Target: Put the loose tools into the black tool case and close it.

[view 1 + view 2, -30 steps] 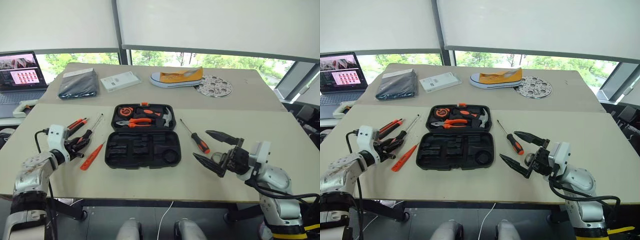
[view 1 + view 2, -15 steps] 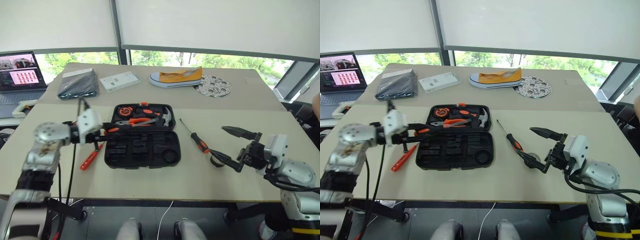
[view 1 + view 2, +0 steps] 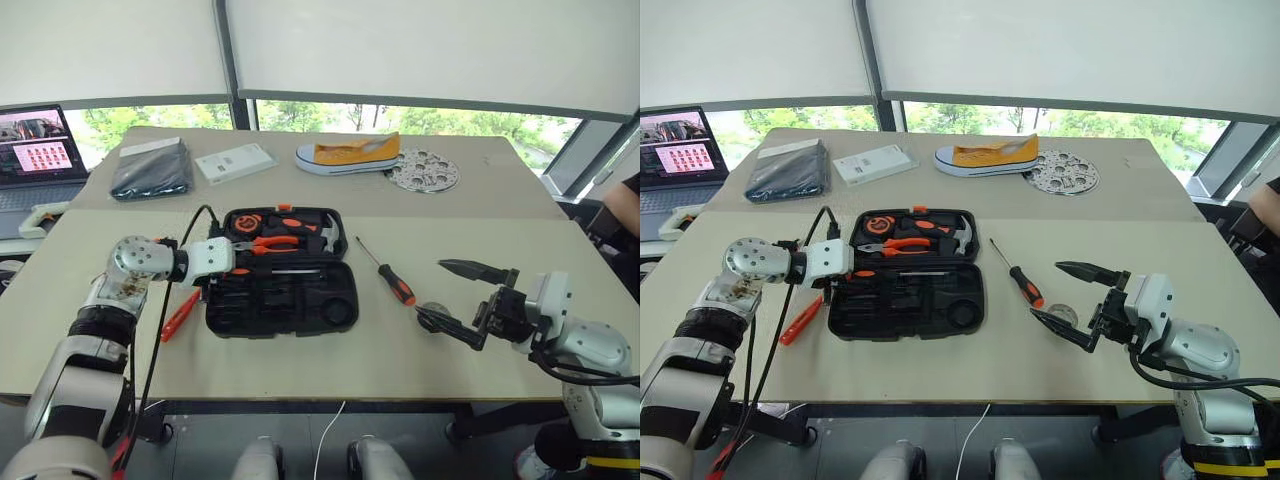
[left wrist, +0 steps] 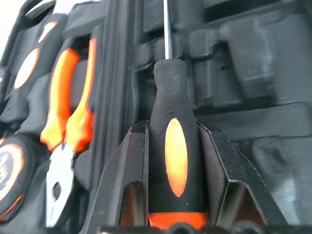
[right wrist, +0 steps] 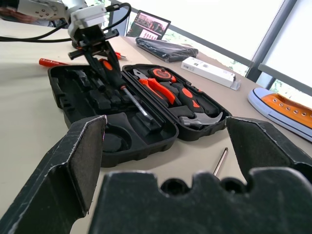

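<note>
Left gripper clenched black-and-orange handled screwdriver over hinged black plastic tool case, centre-left, aligning it for a slot; right gripper gaped empty.

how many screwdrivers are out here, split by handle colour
black-and-orange screwdrivers: 2
all-orange screwdriver: 1
total: 3
</note>
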Action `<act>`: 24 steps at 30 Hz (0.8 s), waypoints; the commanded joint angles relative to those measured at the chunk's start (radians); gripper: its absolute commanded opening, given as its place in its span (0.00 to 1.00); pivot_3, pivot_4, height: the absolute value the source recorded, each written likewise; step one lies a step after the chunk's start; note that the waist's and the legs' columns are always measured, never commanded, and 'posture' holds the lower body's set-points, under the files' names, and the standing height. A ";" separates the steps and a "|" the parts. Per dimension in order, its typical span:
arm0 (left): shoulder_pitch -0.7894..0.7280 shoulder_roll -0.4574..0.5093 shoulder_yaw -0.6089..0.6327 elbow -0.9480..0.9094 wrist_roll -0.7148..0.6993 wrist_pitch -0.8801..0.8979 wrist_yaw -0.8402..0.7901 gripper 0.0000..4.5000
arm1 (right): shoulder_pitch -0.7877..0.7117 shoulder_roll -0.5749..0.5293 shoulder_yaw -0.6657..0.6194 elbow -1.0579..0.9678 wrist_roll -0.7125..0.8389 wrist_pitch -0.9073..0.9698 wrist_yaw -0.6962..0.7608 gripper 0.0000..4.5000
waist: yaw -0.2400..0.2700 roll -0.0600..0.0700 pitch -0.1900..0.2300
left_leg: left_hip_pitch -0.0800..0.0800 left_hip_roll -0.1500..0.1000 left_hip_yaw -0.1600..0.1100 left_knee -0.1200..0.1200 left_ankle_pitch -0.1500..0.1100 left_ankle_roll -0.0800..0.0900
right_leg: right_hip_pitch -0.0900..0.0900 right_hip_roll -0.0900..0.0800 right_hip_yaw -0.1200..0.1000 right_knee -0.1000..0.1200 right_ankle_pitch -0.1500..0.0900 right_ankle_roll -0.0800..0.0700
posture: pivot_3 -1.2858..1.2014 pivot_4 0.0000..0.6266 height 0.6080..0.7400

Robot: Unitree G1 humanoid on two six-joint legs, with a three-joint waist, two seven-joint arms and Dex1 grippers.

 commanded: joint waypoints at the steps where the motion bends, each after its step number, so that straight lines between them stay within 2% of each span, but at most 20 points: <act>1: -0.022 -0.028 0.024 0.023 -0.022 0.036 0.005 0.20 | -0.017 -0.003 -0.025 -0.036 0.017 0.001 -0.013 1.00 | 0.001 0.000 0.000 | 0.000 0.000 0.000 0.000 0.000 0.000 | 0.000 0.000 0.000 0.000 0.000 0.000 | 0.52 0.24 1.00; 12: -0.045 0.000 -0.037 0.114 0.117 -0.074 0.082 0.20 | -0.039 0.001 -0.013 -0.052 0.019 0.013 -0.023 1.00 | 0.002 0.000 0.000 | 0.000 0.000 0.000 0.000 0.000 0.000 | 0.000 0.000 0.000 0.000 0.000 0.000 | 0.52 0.24 1.00; 14: -0.043 -0.003 -0.036 0.121 0.114 -0.081 0.069 0.43 | -0.041 0.005 -0.011 -0.057 0.019 0.014 -0.027 1.00 | 0.001 0.000 0.000 | 0.001 0.000 0.000 0.000 0.000 0.000 | 0.001 0.000 0.000 0.001 0.000 0.000 | 0.52 0.24 1.00; 17: -0.019 -0.029 0.025 0.091 0.018 -0.096 0.038 0.61 | -0.045 0.012 -0.010 -0.062 0.019 0.009 -0.033 1.00 | 0.002 0.002 -0.001 | 0.002 0.000 0.000 0.000 0.000 0.000 | 0.001 0.000 0.001 0.001 0.000 0.000 | 0.52 0.24 1.00; 20: -0.004 -0.028 0.069 0.068 -0.030 -0.113 0.043 0.84 | -0.046 0.020 -0.009 -0.065 0.016 0.008 -0.038 1.00 | 0.003 0.002 -0.001 | 0.001 0.000 0.000 0.000 0.000 0.000 | 0.001 0.000 0.001 0.001 0.001 0.000 | 0.52 0.24 1.00; 24: 0.023 -0.054 0.167 0.022 -0.188 0.020 -0.020 0.84 | -0.045 0.031 -0.001 -0.065 0.010 0.008 -0.045 1.00 | 0.003 0.002 -0.001 | -0.002 0.000 0.000 0.000 0.000 0.000 | -0.001 0.000 0.001 0.000 0.001 -0.001 | 0.52 0.24 1.00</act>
